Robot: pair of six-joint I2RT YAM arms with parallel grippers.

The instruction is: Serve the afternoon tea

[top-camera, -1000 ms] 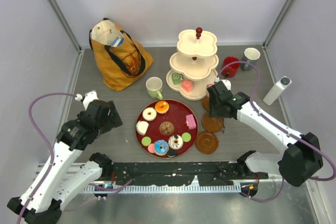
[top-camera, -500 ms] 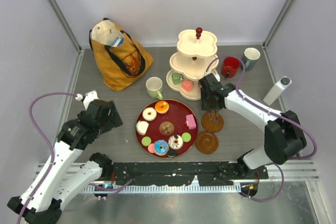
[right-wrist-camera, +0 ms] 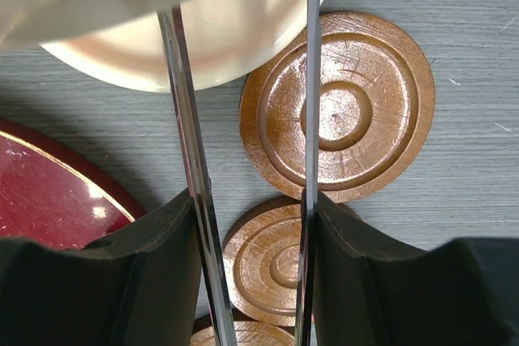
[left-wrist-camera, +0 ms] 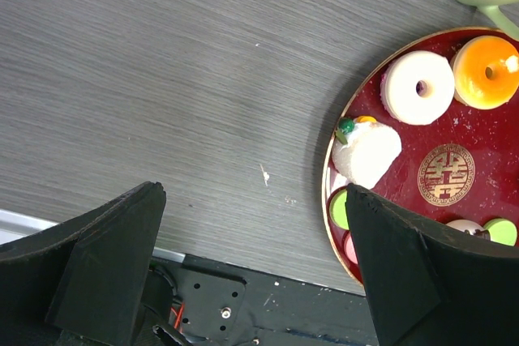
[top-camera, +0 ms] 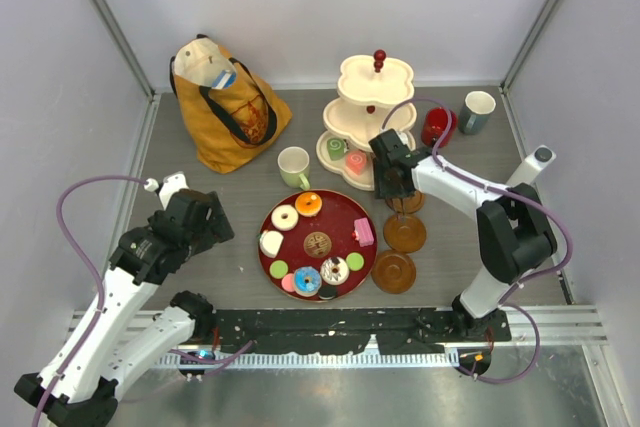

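The left arm sits folded low at the table's left side. Its left gripper (top-camera: 205,222) is spread wide and empty above the matte grey wood-grain table (left-wrist-camera: 162,79). Just right of it, a glossy round dark-red tray (top-camera: 338,220) carries the small toy pastries (left-wrist-camera: 369,155): iced donuts, macarons and a white cake. A smooth pale green mug (top-camera: 293,165) stands behind the tray.

The right arm is bent and extends leftward. The right gripper (right-wrist-camera: 243,54) holds a pair of metal tongs, its thin blades set narrowly apart with nothing visible between them. It is at the bottom rim of the cream scalloped tiered stand (top-camera: 375,82), above the ridged round brown coasters (right-wrist-camera: 365,111). A red mug (top-camera: 438,127) and a grey-blue mug (top-camera: 479,107) stand right of the stand.
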